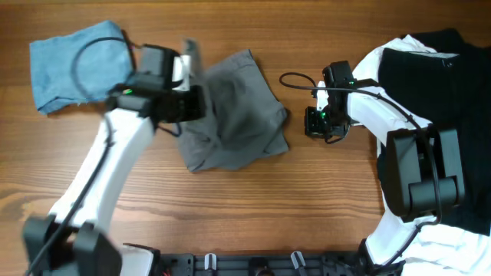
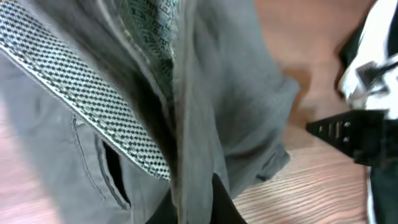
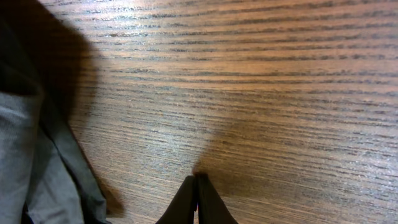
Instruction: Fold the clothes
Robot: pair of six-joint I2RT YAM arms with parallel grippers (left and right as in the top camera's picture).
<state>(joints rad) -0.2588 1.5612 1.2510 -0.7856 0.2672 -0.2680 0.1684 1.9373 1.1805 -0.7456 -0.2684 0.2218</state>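
Note:
The mid-grey shorts (image 1: 234,115) lie crumpled in the middle of the table. My left gripper (image 1: 188,100) is shut on a fold of them at their left edge and lifts it. In the left wrist view the grey cloth (image 2: 236,93) fills the frame, with its chequered pale lining (image 2: 81,87) and a pocket slit; my fingers (image 2: 199,205) pinch a fold. My right gripper (image 1: 318,123) is shut and empty, just right of the shorts, over bare wood (image 3: 197,180). The shorts' edge shows at left in the right wrist view (image 3: 37,168).
A light-blue garment (image 1: 77,65) lies at the back left. A heap of black (image 1: 445,84) and white (image 1: 445,245) clothes fills the right side, under my right arm. Bare wood lies in front of the shorts.

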